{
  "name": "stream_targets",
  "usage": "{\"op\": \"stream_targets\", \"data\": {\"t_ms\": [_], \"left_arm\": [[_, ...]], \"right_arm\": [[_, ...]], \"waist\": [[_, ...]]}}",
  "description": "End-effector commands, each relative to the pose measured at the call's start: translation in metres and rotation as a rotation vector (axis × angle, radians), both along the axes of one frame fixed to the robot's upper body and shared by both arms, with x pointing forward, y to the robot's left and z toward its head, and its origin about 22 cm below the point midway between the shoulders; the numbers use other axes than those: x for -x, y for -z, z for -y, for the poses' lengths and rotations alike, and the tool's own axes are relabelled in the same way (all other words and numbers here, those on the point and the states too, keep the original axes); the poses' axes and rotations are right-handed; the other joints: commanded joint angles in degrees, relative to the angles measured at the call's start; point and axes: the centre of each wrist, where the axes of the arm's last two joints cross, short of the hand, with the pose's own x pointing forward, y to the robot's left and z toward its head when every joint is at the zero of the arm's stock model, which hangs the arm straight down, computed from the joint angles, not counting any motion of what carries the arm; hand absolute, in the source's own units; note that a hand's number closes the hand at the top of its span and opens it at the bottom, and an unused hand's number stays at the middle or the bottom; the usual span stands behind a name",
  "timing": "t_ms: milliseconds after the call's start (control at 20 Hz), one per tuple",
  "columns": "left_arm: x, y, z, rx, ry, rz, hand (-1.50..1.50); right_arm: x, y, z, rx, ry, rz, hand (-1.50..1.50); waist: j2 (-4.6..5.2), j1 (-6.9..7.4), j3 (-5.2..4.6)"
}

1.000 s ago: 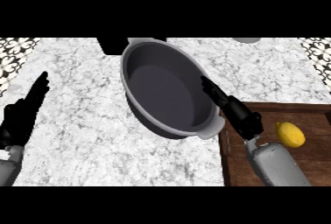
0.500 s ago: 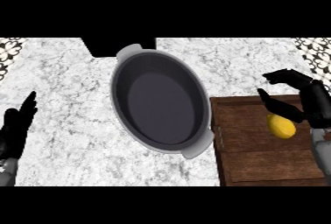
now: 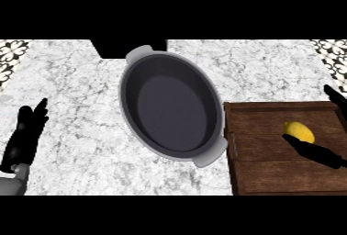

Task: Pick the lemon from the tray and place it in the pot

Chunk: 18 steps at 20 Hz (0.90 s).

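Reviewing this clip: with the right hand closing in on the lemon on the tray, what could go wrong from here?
1. The right hand shows mostly off the view's edge, only a finger or thumb by the lemon; the round lemon might roll away across the wooden tray if nudged.
2. The pot abuts the tray's left edge, so a low carry could clip its rim or handle.

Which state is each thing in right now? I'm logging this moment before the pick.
lemon: lying on the tray, not lifted.
tray: flat on the counter, right of the pot.
pot: empty, no lid.
right hand: open, finger beside the lemon.
left hand: open, resting at the left edge.
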Motion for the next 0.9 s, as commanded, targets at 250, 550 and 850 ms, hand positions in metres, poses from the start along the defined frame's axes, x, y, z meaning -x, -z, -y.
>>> {"op": "stream_targets", "data": {"t_ms": [250, 550, 850], "left_arm": [[0.004, 0.001, -0.005, -0.012, -0.013, -0.007, 0.0], [-0.006, -0.017, 0.007, 0.0, 0.017, 0.011, 0.0], [-0.016, -0.013, 0.0, 0.006, 0.021, -0.001, 0.0]], "right_arm": [[0.029, -0.073, 0.009, 0.325, 0.138, -0.344, -1.5], [0.027, -0.088, -0.002, 0.414, 0.092, -0.701, -1.5], [0.012, -0.118, -0.031, 0.429, 0.053, -0.833, -1.5]], "waist": [[0.04, 0.6, -0.16], [0.28, 1.73, -0.01], [0.42, 1.9, 0.01]]}}
